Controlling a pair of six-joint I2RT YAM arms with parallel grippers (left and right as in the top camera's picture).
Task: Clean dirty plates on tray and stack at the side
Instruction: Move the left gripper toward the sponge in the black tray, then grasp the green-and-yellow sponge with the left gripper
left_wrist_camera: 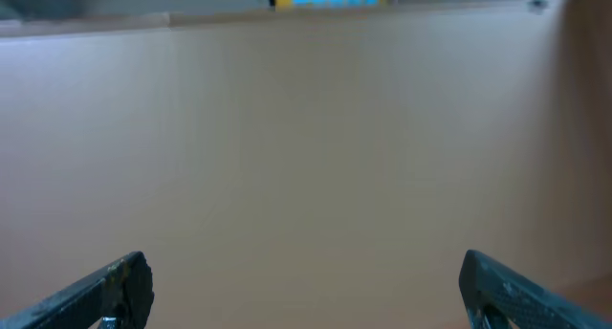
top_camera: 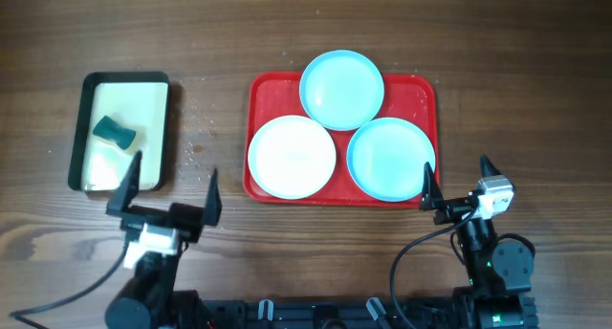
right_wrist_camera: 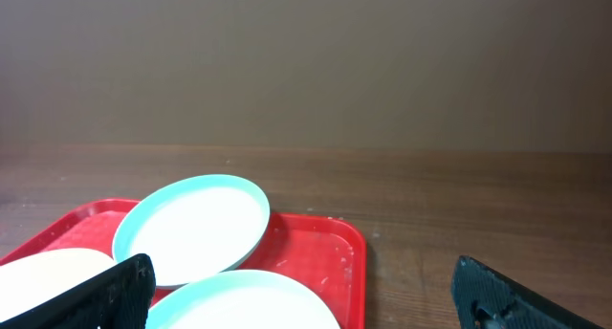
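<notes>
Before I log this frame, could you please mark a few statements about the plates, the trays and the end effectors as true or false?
1. The white plate and both blue plates lie on the red tray. True.
2. The white plate sits at the tray's end nearest the right arm. False: it sits at the end nearer the left arm.
3. The left end effector is shut on the sponge. False: it is open and empty, and the sponge lies in the cream tray.
4. The right end effector is open. True.
</notes>
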